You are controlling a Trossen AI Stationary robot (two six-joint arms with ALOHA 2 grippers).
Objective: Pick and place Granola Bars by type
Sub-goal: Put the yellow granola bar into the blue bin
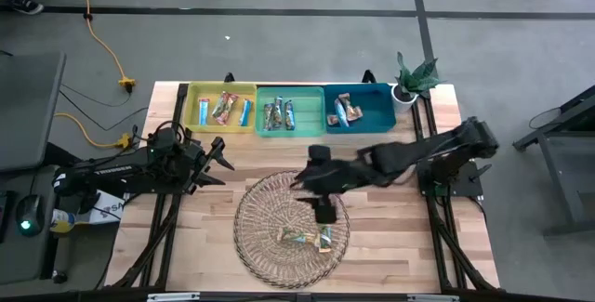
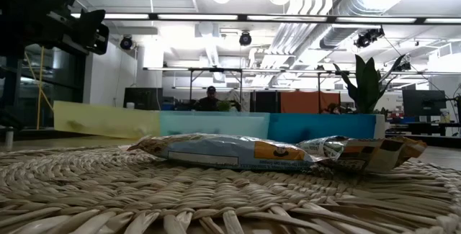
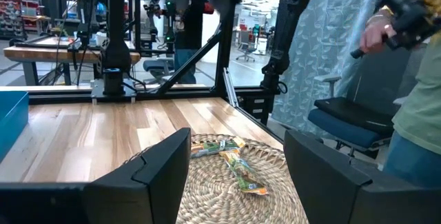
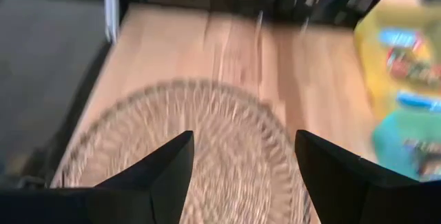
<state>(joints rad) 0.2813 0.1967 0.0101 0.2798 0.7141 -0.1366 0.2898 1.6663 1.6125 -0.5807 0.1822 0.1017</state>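
Right gripper (image 1: 324, 213) hovers, fingers spread and empty, above the round woven wicker plate (image 1: 260, 214); two shiny wrapped granola bars (image 1: 309, 238) lie on its near side. Left gripper (image 1: 221, 164) waits released, left over the wooden surface (image 1: 400, 237).

Desk (image 1: 390, 237): pale wood planks, smooth, light sheen. Round plate (image 1: 256, 237): coarse woven wicker, rough and matt. Granola bars (image 2: 238, 152): crinkled foil-like wrappers, glossy. Bins (image 1: 290, 124): smooth plastic, matt. Right claw (image 4: 241, 176): dark fingers (image 4: 158, 176), matt, plastic-looking. Floor (image 1: 279, 42): grey, smooth, concrete-like.
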